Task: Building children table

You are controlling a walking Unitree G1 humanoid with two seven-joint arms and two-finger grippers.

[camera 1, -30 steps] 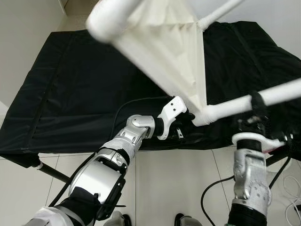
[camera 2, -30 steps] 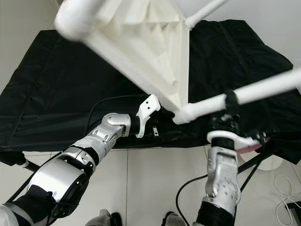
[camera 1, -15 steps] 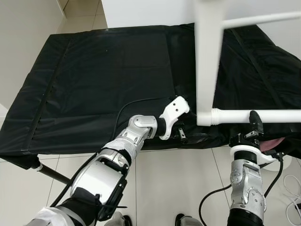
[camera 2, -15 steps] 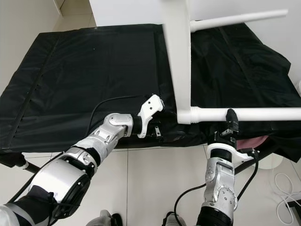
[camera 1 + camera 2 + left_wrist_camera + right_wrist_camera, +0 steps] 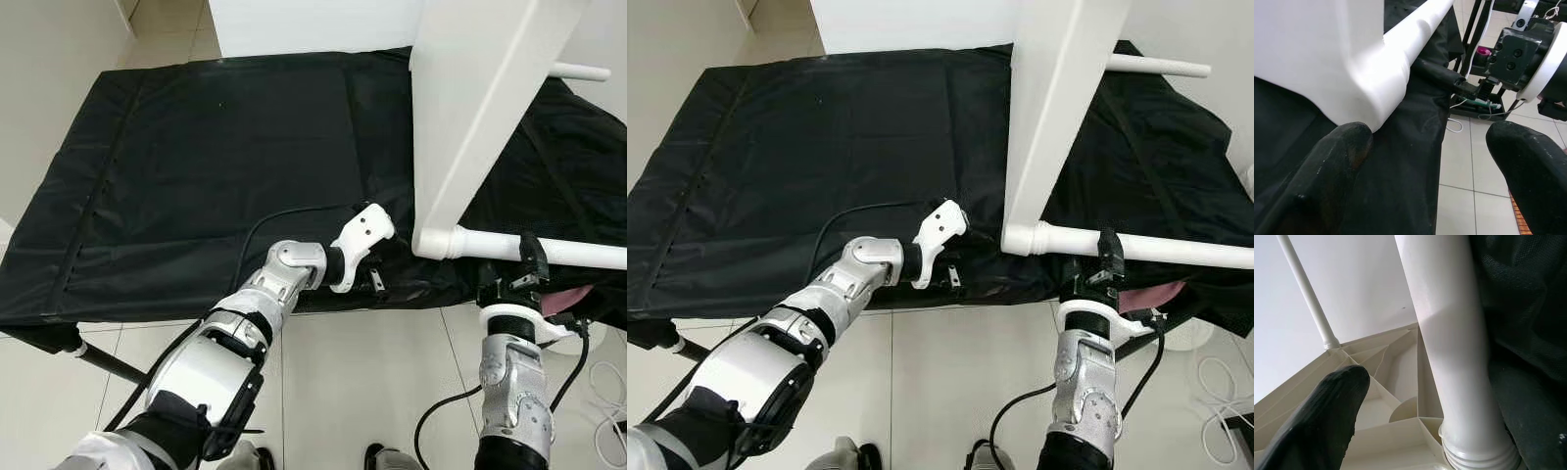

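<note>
The white children's table stands on edge on the black-covered bed, its tabletop (image 5: pixel 480 108) upright. One white leg (image 5: pixel 563 252) sticks out sideways along the bed's front edge, and a second leg (image 5: pixel 583 70) shows higher up. My right gripper (image 5: pixel 532 259) is open around the lower leg (image 5: pixel 1454 347) from below. My left gripper (image 5: pixel 377 281) is open at the bed's front edge, just left of the tabletop's lower corner (image 5: pixel 1366 93). One of its fingers (image 5: pixel 1327 171) lies right under that corner, while the other finger (image 5: pixel 1533 161) hangs over the floor.
The black cloth (image 5: pixel 196 166) covers the wide bed in front of me. White floor tiles (image 5: pixel 372 372) lie below, with cables (image 5: pixel 441 411) near my right arm. A dark frame bar (image 5: pixel 98 357) juts out at the lower left. A white wall stands behind the bed.
The table came down from a raised tilt and turned: its tabletop now stands on edge and the lower leg lies level. My right gripper dropped with it. The left arm barely moved.
</note>
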